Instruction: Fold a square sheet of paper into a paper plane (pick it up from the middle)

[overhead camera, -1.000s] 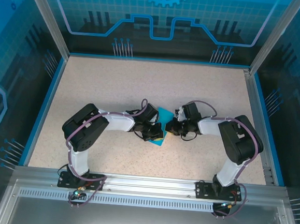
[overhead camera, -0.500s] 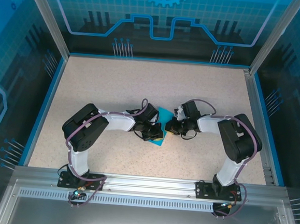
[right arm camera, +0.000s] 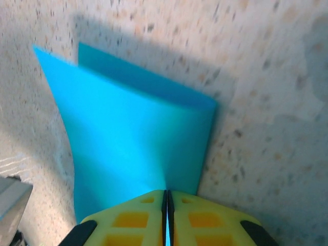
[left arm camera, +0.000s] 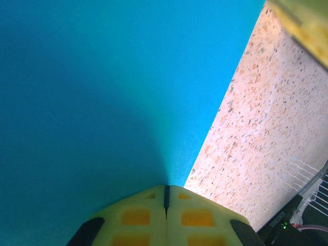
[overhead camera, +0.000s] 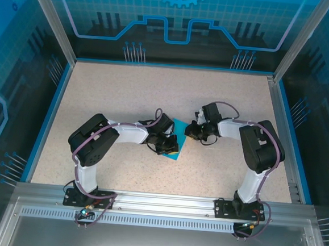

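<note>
Paper: the square sheet of paper [right arm camera: 133, 133] lies mid-table [overhead camera: 127, 91] between the two arms, doubled over, with two layers showing.
Left tool: the left gripper [left arm camera: 166, 195] has its pads pressed together on the sheet's near edge.
Right tool: the right gripper [right arm camera: 165, 197] is pinched tight on the far-right edge.
Handling: feather-light and floppy, and it creases at any squeeze. I'd judge it tears if the arms pull apart.
Best hold: the edges near the fold line, with a gentle pinch.

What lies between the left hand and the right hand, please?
The square sheet of paper, folded over, bridges them in the top external view; the wrist views show the left hand and the right hand each shut on it.
</note>
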`<state>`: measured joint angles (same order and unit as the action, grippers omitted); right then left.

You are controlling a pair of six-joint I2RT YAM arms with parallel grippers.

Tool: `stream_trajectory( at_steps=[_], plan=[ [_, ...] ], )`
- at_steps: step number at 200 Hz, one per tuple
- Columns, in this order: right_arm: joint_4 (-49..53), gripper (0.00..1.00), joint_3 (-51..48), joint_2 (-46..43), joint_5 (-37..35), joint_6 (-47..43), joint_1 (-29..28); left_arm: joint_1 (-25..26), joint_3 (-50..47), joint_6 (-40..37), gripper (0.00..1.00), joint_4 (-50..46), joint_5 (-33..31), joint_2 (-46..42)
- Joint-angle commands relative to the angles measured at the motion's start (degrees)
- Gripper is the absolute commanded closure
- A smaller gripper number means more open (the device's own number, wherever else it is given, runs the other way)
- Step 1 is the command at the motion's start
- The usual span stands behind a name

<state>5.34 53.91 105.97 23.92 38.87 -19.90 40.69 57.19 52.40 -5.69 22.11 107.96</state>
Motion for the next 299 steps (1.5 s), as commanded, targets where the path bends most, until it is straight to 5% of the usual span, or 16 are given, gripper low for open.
stream_trajectory(
  at_steps=[1,137,215,251,299],
  plan=[
    [2.8,0.88,2.7,2.6,-3.0,-1.9,1.1,0.9,-1.5,-0.7,0.96,-9.1,-1.6,2.9],
    [6.7,0.89,12.8,8.8,-9.9,-3.5,4.1,1.2,-2.3,-0.6,0.96,-9.4,-2.4,2.6],
    [7.7,0.89,18.7,11.3,-8.1,-4.2,5.9,1.3,-2.6,-0.7,0.96,-8.9,-2.6,2.6],
    [7.5,0.88,17.0,5.1,-5.4,-4.9,5.8,1.3,-1.6,-1.1,0.96,-8.7,-2.2,1.8],
    [3.5,0.88,1.5,-10.2,-3.2,-1.5,3.7,0.3,6.7,-5.1,0.89,-10.0,0.3,-5.3]
  ],
)
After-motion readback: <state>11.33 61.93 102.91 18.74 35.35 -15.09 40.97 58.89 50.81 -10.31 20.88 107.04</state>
